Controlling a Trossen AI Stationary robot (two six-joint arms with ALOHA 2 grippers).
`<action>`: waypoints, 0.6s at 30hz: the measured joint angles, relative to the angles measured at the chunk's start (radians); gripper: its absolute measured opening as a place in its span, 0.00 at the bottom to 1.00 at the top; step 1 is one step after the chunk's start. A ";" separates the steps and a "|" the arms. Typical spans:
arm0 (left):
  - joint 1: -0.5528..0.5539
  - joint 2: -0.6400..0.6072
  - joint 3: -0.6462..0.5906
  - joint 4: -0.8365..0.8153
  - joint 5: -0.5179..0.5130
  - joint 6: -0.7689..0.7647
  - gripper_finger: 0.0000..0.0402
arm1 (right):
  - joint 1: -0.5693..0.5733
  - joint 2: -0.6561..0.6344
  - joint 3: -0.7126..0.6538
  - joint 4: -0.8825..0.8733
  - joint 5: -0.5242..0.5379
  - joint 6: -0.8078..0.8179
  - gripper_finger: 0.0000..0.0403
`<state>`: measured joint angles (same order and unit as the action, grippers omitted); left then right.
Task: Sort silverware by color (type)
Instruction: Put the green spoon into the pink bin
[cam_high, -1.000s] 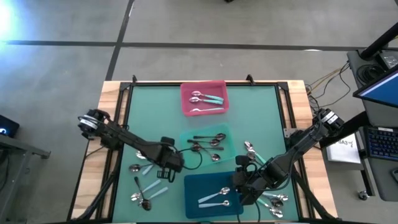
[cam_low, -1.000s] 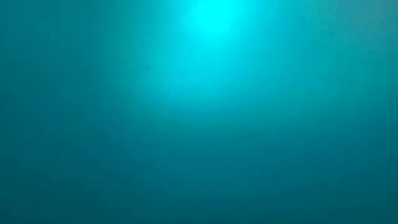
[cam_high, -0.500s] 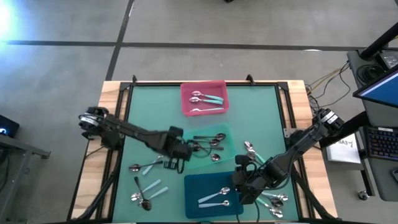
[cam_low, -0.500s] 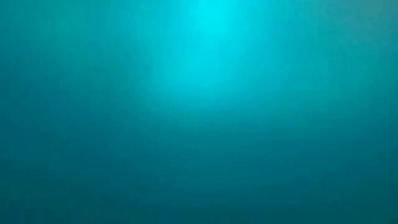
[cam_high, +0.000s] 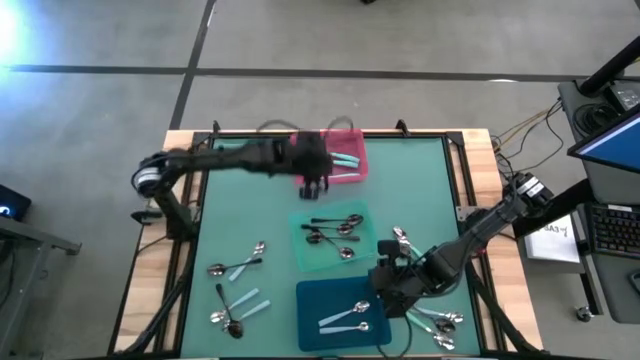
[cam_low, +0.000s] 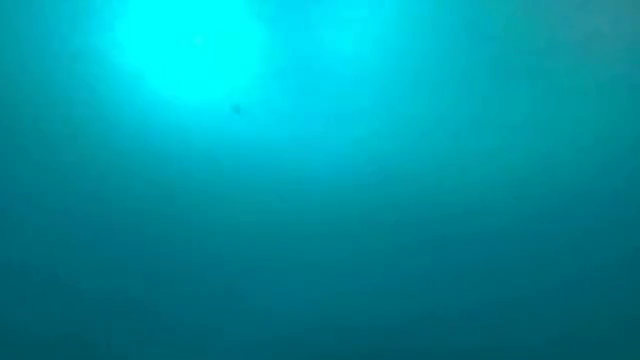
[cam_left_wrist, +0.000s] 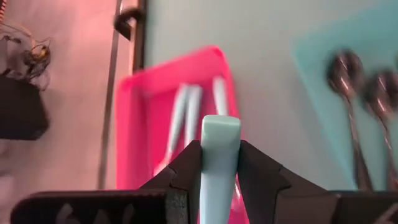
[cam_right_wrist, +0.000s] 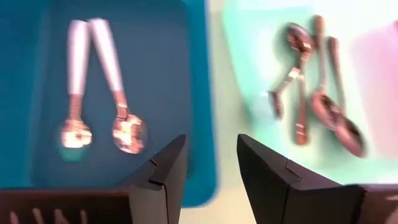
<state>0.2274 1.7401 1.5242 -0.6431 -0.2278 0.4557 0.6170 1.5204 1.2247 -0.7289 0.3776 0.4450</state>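
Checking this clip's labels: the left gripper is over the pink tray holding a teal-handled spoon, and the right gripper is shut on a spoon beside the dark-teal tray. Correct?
Not quite. The right gripper is open and empty in the right wrist view, beside the dark-teal tray. The rest holds: the left gripper grips a teal-handled spoon over the pink tray.

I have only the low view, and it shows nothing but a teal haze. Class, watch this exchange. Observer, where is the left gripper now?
Observer: The left gripper is over the pink tray.
Operator: Is it carrying anything?
Observer: Yes, the left wrist view shows it shut on a teal-handled spoon.
Operator: And the right gripper?
Observer: The right gripper is open and empty, over the near edge of the dark-teal tray.
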 joint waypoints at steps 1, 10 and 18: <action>0.032 0.014 0.017 0.023 0.044 0.003 0.17 | -0.007 -0.002 0.000 -0.012 0.008 0.000 0.33; 0.154 0.255 0.187 0.055 0.188 0.065 0.17 | -0.044 -0.004 0.000 -0.075 0.045 0.000 0.33; 0.159 0.513 0.530 -0.309 0.190 0.046 0.17 | -0.047 -0.004 0.000 -0.087 0.043 0.000 0.33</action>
<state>0.3862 2.2531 2.0539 -0.9518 -0.0380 0.5017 0.5705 1.5162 1.2247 -0.8156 0.4206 0.4450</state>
